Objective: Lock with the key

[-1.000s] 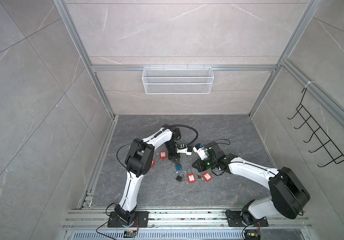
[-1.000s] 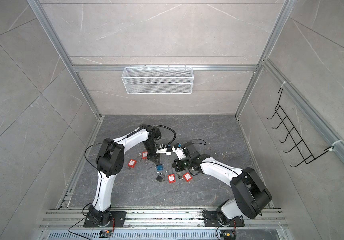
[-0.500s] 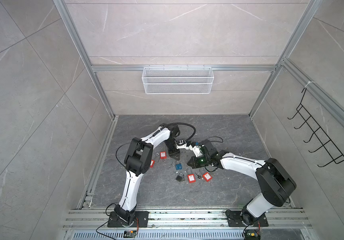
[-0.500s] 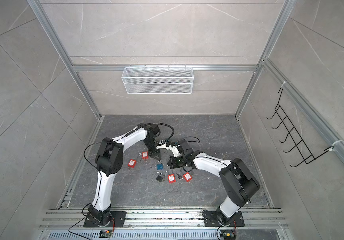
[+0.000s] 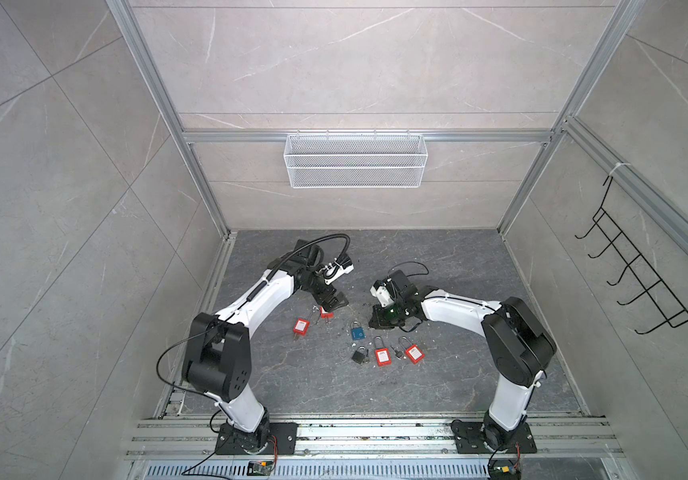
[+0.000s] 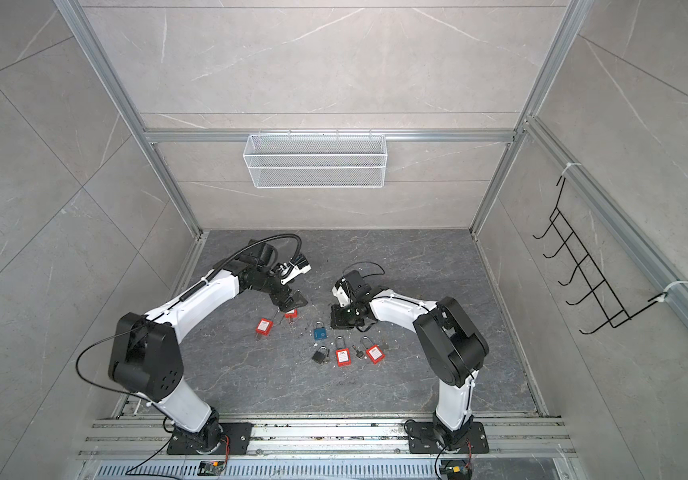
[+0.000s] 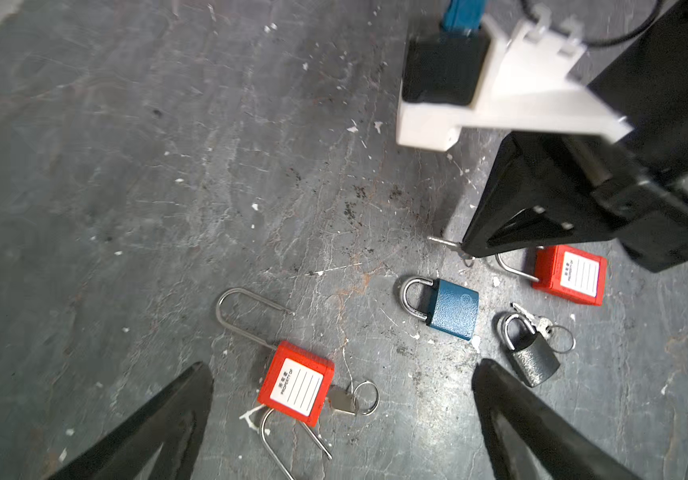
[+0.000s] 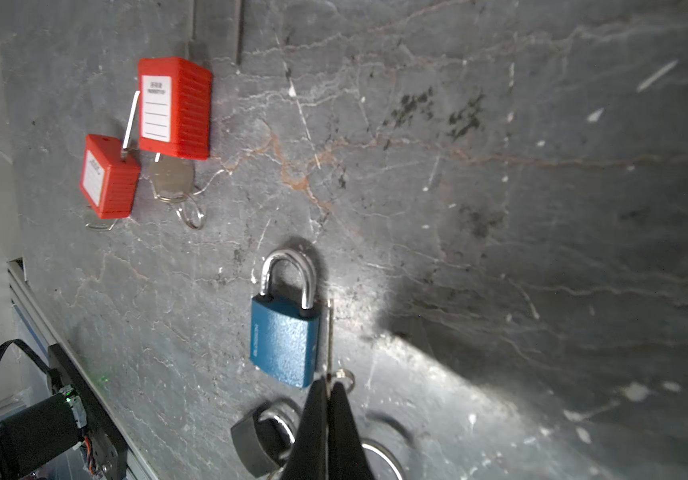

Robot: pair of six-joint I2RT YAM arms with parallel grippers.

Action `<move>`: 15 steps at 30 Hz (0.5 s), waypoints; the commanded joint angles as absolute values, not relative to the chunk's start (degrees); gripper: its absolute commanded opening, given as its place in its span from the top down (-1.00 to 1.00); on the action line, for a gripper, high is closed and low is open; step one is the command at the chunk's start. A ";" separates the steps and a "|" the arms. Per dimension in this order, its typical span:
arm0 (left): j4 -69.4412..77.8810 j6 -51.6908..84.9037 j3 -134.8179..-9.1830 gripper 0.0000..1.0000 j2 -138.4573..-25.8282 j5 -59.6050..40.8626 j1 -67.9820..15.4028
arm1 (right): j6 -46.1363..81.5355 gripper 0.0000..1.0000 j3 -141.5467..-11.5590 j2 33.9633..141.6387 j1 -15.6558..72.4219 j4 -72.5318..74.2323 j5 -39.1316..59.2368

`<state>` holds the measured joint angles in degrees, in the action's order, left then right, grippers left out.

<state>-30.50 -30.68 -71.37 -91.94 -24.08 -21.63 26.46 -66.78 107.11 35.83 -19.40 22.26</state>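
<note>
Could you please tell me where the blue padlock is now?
In both top views the blue padlock lies on the floor near the middle, between the right end effector and the grey padlock.

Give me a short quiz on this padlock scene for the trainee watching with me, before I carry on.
1. True or false: the left tool stands wide open and holds nothing.
2. Pick one. The shut right tool pinches: A) a small silver key; B) a screwdriver; C) nothing at all.
3. Count: how many red plastic padlocks lie on the grey stone floor?

Key: 1 true; 2 A; 3 four.
</note>
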 commanded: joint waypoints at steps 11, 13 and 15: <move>-16.85 -5.35 -55.78 -0.99 -66.73 -13.11 -19.80 | 25.22 0.36 -74.67 107.30 39.46 -32.54 11.86; -15.76 -2.89 -53.19 -0.99 -63.27 -9.91 -19.78 | 25.14 0.31 -75.56 106.37 40.04 -33.69 9.64; -16.54 0.35 -51.71 -0.99 -60.20 -5.90 -19.78 | 25.14 0.25 -76.70 105.57 40.75 -34.82 7.68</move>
